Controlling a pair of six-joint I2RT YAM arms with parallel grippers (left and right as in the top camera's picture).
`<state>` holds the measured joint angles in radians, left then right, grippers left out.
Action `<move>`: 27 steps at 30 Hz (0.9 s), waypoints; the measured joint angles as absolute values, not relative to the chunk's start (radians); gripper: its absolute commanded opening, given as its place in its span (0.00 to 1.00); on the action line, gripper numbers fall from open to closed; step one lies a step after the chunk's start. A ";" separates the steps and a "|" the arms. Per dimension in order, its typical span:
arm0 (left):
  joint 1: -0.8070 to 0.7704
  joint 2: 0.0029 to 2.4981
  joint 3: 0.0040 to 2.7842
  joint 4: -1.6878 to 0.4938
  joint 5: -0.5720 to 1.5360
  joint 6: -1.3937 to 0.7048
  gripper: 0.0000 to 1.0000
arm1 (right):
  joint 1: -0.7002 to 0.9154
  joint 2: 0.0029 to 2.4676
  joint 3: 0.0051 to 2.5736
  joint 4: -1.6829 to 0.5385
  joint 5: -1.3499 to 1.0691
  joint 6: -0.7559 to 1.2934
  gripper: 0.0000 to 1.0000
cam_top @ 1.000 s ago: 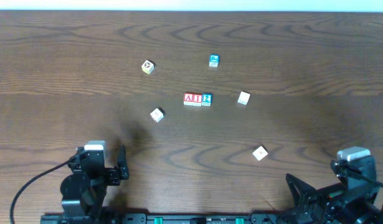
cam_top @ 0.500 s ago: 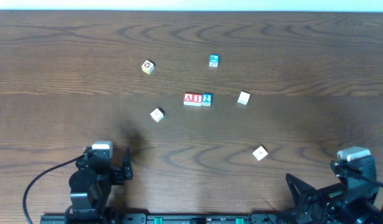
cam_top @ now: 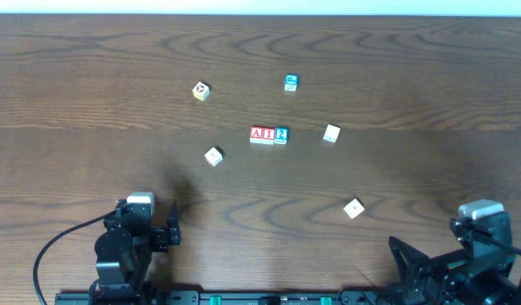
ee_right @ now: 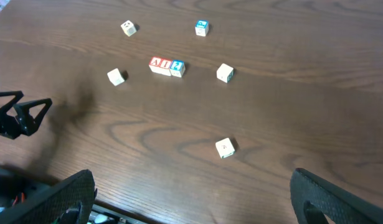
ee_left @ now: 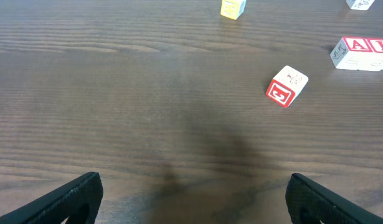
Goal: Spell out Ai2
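A dark wood-grain tabletop [cam_top: 74, 68] fills the views. The left arm [cam_top: 124, 246] and the right arm [cam_top: 476, 246] are drawn back at its near edge, one at each corner.

The left pincer [ee_left: 192, 194] is held spread wide above bare wood, with nothing between its fingers. The right pincer [ee_right: 191, 186] is likewise spread wide, and nothing is gripped by it.

The three task cubes are set side by side in one straight row near the middle of the tabletop, seemingly touching. They are well apart from both pincers. The row lies ahead and to the right of the left pincer, and ahead and to the left of the right pincer.

From left to right, a white "A" is read on the A cube [cam_top: 257, 135], a white "I" on the I cube [cam_top: 268, 135], and a white "2" on the blue 2 cube [cam_top: 281, 135].

A second blue cube [cam_top: 290, 82] lies beyond the row, apart from it. Its mark cannot be read.

Four pale cubes are scattered around:
- a far-left cube [cam_top: 201, 91];
- a near-left cube [cam_top: 213, 156], between the row and the left pincer, on whose red side a white mark is seen in the left wrist view;
- a right cube [cam_top: 330, 133], near the 2 cube but apart from it;
- a near-right cube [cam_top: 353, 207].

Their top marks are too small to be read.
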<state>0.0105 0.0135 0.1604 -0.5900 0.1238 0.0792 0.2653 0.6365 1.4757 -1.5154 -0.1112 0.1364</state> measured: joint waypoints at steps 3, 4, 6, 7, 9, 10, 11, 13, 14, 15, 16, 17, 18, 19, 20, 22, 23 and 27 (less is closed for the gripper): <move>0.010 0.014 0.160 -0.590 0.124 0.080 0.95 | 0.265 0.636 1.476 -1.515 -0.111 0.136 0.99; 0.010 0.014 0.160 -0.590 0.124 0.080 0.95 | 0.265 0.636 1.476 -1.515 -0.111 0.136 0.99; 0.010 0.014 0.160 -0.590 0.124 0.080 0.95 | 0.265 0.636 1.476 -1.515 -0.111 0.136 0.99; 0.010 0.014 0.160 -0.590 0.124 0.080 0.95 | 0.265 0.636 1.476 -1.515 -0.111 0.136 0.99; 0.010 0.014 0.160 -0.590 0.124 0.080 0.95 | 0.265 0.636 1.476 -1.515 -0.111 0.136 0.99; 0.010 0.014 0.160 -0.590 0.124 0.080 0.95 | 0.265 0.636 1.476 -1.515 -0.111 0.136 0.99; 0.010 0.014 0.160 -0.590 0.124 0.080 0.95 | 0.265 0.636 1.476 -1.515 -0.111 0.136 0.99; 0.010 0.014 0.160 -0.590 0.124 0.080 0.96 | 0.265 0.636 1.476 -1.515 -0.111 0.136 0.99; 0.010 0.014 0.160 -0.590 0.124 0.080 0.95 | 0.265 0.636 1.476 -1.515 -0.111 0.136 0.99; 0.010 0.014 0.160 -0.590 0.124 0.080 0.95 | 0.265 0.636 1.476 -1.515 -0.111 0.133 0.99; 0.010 0.014 0.160 -0.590 0.124 0.080 0.95 | 0.265 0.636 1.476 -1.514 -0.102 0.124 0.99; 0.010 0.014 0.160 -0.590 0.124 0.080 0.95 | 0.265 0.636 1.476 -1.513 -0.095 0.117 0.99; 0.010 0.014 0.160 -0.590 0.124 0.080 0.95 | 0.265 0.636 1.476 -1.510 -0.083 0.112 0.99; 0.010 0.014 0.160 -0.590 0.124 0.080 0.96 | 0.265 0.636 1.475 -1.503 -0.068 0.107 0.99; 0.010 0.014 0.160 -0.590 0.124 0.080 0.95 | 0.265 0.636 1.473 -1.491 -0.054 0.100 0.99; 0.010 0.014 0.160 -0.590 0.124 0.080 0.95 | 0.258 0.621 1.436 -1.418 -0.035 0.069 0.99; 0.010 0.014 0.160 -0.590 0.124 0.080 0.95 | 0.247 0.612 1.414 -1.391 -0.027 0.055 0.99; 0.010 0.013 0.160 -0.589 0.124 0.080 0.96 | 0.144 0.479 1.208 -1.202 -0.010 -0.026 0.99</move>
<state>0.0105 0.0128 0.1604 -0.5888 0.1238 0.0795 0.1436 0.4789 1.2076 -1.2018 -0.0105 -0.0257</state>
